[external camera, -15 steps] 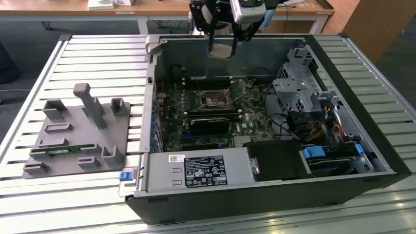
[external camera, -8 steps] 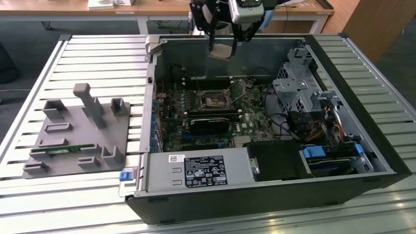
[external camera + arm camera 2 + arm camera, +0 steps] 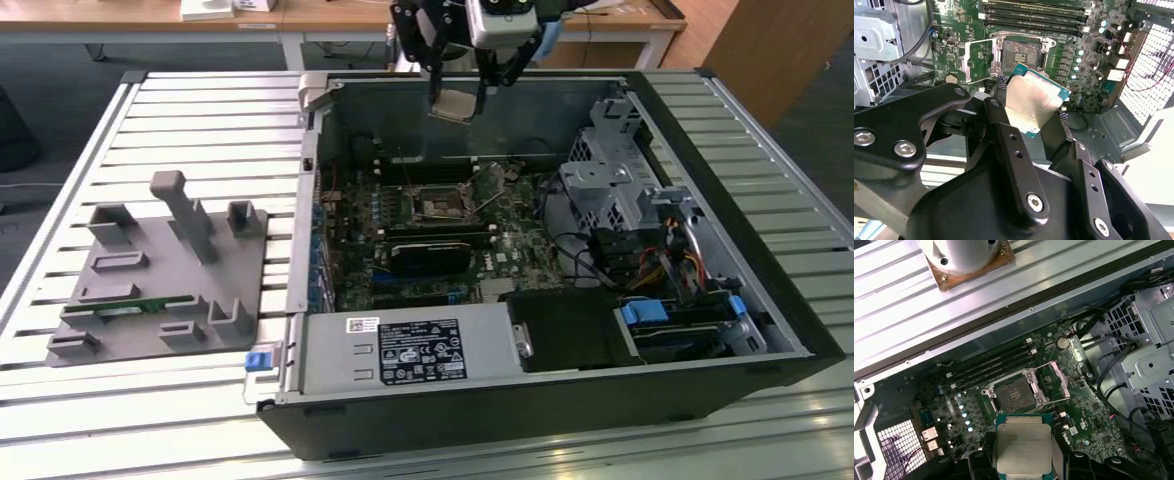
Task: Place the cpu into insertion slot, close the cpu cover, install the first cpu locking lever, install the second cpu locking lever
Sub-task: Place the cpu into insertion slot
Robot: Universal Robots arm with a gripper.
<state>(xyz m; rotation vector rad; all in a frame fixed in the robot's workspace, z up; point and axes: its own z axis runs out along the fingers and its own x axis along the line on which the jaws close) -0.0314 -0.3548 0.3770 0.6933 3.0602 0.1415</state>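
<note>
Arm high over case; jaws clamp tilted cpu.

An open computer case is lying on a slatted metal table. A grey fixture plate is resting just beside it, at the exterior view's left.
</note>
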